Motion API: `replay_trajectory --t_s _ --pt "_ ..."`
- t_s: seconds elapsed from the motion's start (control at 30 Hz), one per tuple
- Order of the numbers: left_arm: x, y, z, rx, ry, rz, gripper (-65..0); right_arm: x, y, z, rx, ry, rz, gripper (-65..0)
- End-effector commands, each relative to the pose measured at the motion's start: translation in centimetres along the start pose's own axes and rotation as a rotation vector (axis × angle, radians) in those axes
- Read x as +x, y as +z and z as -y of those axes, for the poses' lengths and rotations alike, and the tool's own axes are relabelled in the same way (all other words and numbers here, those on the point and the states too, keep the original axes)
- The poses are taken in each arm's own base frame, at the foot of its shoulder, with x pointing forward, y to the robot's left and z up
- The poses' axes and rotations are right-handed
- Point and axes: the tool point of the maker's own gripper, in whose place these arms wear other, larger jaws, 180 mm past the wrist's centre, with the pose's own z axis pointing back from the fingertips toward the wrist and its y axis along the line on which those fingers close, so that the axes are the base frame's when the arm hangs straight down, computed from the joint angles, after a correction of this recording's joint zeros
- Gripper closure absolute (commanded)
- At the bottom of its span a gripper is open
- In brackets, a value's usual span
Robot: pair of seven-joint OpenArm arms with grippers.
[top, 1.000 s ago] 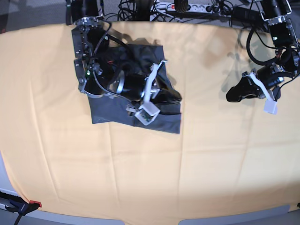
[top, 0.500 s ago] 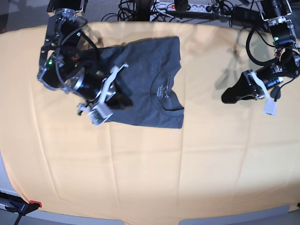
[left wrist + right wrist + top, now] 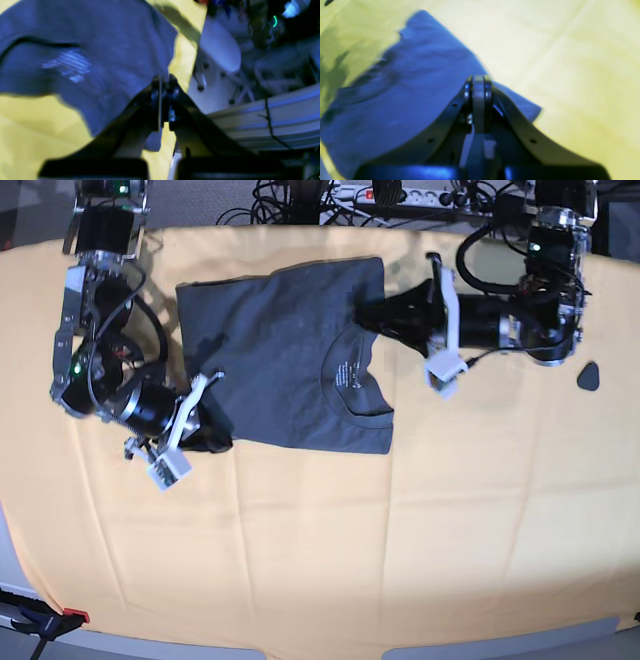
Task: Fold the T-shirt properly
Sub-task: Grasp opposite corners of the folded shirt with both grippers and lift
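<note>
The right end effector (image 3: 212,438) is closed on the near left corner of the T-shirt (image 3: 285,350). The left end effector (image 3: 368,316) is pinched on the shirt's right edge beside the neck. The shirt lies folded on the far part of the orange tabletop (image 3: 400,530).

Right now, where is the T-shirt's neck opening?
In the base view, the neck opening is at the T-shirt's right edge, just below the left gripper.
</note>
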Motion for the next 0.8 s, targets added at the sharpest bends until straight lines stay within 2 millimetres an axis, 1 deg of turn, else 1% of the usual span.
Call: replay_trajectory --t_s 0.0,0.1,0.17,0.2,0.27,0.33,0.43,0.5,0.6,0.77 --pt "0.5 -0.3 0.7 -0.019 -0.04 -0.003 0.0 2.2 0.2 1.1 -0.005 0.017 0.058 0.0" --pt "-1.9 -2.6 1.6 -0.048 -0.056 -0.112 0.0 2.2 -0.7 3.6 -0.018 -0.014 0.024 0.0" --pt "-3.2 -3.8 1.8 -0.047 -0.079 -0.166 0.0 2.1 -1.5 4.7 -0.012 -0.034 -0.006 0.0" --pt "-3.7 -4.3 1.8 -0.039 -0.093 -0.185 0.0 1.9 -2.1 5.1 -0.003 -0.04 -0.026 0.0" --pt "-4.5 -5.0 1.5 -0.009 -0.127 -0.22 0.0 0.9 -3.3 5.3 0.02 -0.05 -0.085 0.0" --pt "-5.3 -5.5 1.0 0.033 -0.135 -0.256 0.0 -0.5 -4.5 5.2 0.037 -0.05 -0.155 0.0" --pt "-6.0 -6.0 0.6 0.063 -0.164 -0.291 0.0 -1.6 -5.7 5.6 0.018 -0.008 -0.202 0.0" --pt "-6.2 -6.2 0.3 0.075 -0.176 -0.29 0.0 -2.0 -5.9 5.6 0.012 0.015 -0.218 0.0" --pt "-6.1 -6.3 -0.6 0.112 -0.193 -0.28 0.0 -2.9 -5.5 5.6 0.017 0.005 -0.254 0.0" --pt "-6.8 -5.8 -3.1 0.193 -0.178 -0.313 0.0 -4.5 -4.2 5.7 0.048 -0.045 -0.297 0.0"
